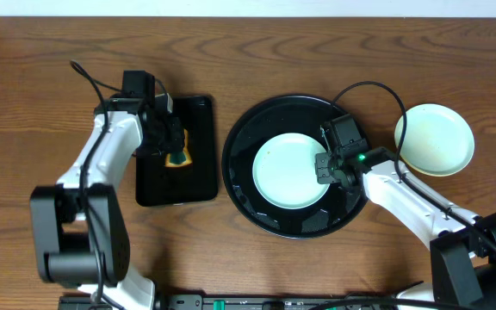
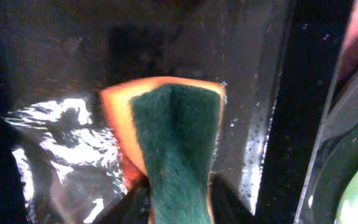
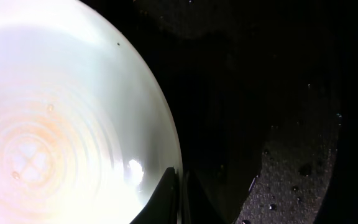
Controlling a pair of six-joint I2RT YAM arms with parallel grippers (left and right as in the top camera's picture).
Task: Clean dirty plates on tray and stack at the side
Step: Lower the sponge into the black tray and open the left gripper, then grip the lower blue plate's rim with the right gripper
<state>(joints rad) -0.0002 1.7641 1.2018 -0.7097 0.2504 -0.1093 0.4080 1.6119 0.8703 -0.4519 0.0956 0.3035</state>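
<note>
Wooden surface (image 1: 24, 112), overhead view: my right pincer (image 1: 324, 168) pinches the rim of the mint plate (image 1: 287, 172) lying in the round tray (image 1: 241, 129). My left pincer (image 1: 176, 151) grips the sponge (image 2: 176, 143) over the rectangular tray (image 1: 158, 191).

The wooden table (image 1: 41, 103) is showing a brown, wavy grain and is carrying three things directly on its top. A rectangular black tray (image 1: 175, 185) is lying left of centre. A large round black tray (image 1: 238, 185) is sitting just beside it to the right, with a narrow strip of bare wood between them. Further right, a pale mint plate (image 1: 435, 138) is resting on the wood, near the round tray's rim but apart from it. A yellowish edge is showing along the plate's left side. Whether that is a second plate beneath cannot be told.
</note>
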